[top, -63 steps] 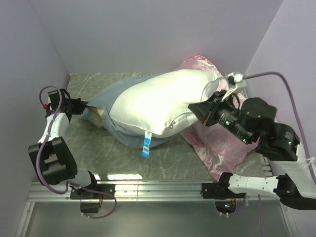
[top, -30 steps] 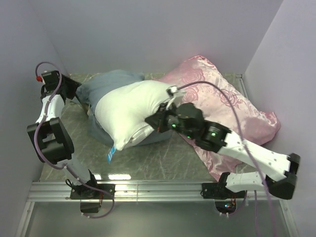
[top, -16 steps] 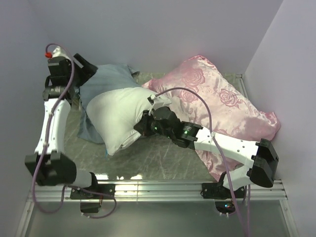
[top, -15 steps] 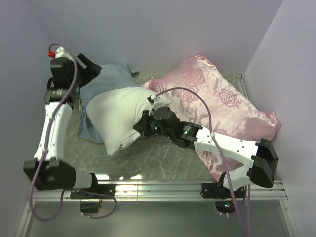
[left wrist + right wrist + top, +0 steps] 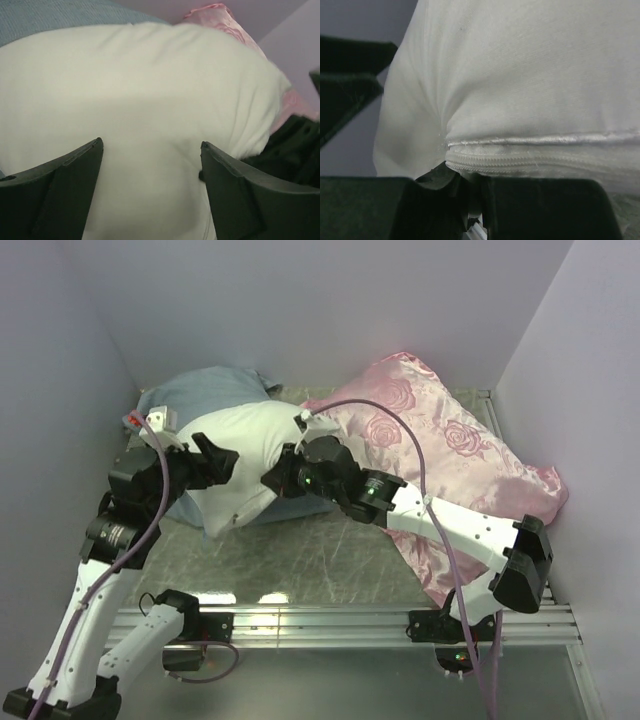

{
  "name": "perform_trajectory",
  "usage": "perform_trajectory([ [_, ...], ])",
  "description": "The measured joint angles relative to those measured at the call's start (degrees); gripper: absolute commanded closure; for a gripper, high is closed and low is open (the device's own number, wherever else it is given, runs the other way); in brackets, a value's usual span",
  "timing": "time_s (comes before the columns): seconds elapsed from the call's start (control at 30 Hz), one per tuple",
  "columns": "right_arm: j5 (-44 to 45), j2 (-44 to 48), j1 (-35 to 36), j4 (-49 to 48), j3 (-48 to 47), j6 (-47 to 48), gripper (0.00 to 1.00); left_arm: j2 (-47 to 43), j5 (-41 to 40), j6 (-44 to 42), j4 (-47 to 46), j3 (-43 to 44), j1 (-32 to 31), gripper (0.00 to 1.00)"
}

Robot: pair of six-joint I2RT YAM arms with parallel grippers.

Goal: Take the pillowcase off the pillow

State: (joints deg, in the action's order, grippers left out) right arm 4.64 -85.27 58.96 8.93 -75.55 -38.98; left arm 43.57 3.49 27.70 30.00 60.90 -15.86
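- Pillow: plump, white, at the far left of the table, just beside the pink cloth. Almost all of its surface shows bare.
- Pillowcase: grey-blue inner side outward, heaped behind the pillow in the far left corner. A strip of it shows under the pillow's near edge. Whether the far end of the pillow sits inside it cannot be told.
- Right gripper: at the pillow's right end. In the right wrist view its fingers are drawn together and pinch the piped seam of the pillow.
- Left gripper: over the pillow's left half. In the left wrist view the fingers stand wide apart with white pillow between them and nothing held. The pillowcase lies beyond, at the upper left of that view.
- Step in hand, by judgement: the last stage of separation, with the pillow nearly out and the cover trailing behind and beneath it.
- Next move, by judgement: the left gripper should take the white body near the right gripper. The right gripper should hand the pillow to the left gripper and let go. Closing the left fingers where they are would catch pillow, not pillowcase
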Motion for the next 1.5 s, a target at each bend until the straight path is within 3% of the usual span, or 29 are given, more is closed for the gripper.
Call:
perform_trajectory([
  [0.27, -2.75, -4.90, -3.15, 6.69, -11.74, -0.63, 1.00, -6.36, 2.91, -7.85, 0.28, -1.42, -2.80, 0.04],
  [0.47, -4.09, -9.73, -3.26, 12.00, -20.46, -0.57, 1.00, -4.15, 2.21, -13.46, 1.31, 0.79, -4.55, 0.01],
  [0.63, -4.15, -11.58, -3.45, 15.37, -24.68, -0.55, 1.00, -0.31, -1.99, -17.18, 0.74, 3.82, -9.64, 0.01],
  [0.93, -7.78, -13.60, -6.27, 18.21, -29.75, -1.20, 1.00, 4.33, -18.73, -28.28, -0.11, 8.24, -26.40, 0.01],
  [1.17, -10.16, -15.91, -7.65, 20.09, -34.91, -1.70, 1.00, 4.70, -33.51, -38.23, -2.40, 7.93, -35.08, 0.01],
  [1.5, -11.78, -16.44, -8.66, 22.56, -37.97, -2.36, 1.00, 6.19, -41.22, -48.06, -8.33, 2.80, -37.66, 0.01],
])
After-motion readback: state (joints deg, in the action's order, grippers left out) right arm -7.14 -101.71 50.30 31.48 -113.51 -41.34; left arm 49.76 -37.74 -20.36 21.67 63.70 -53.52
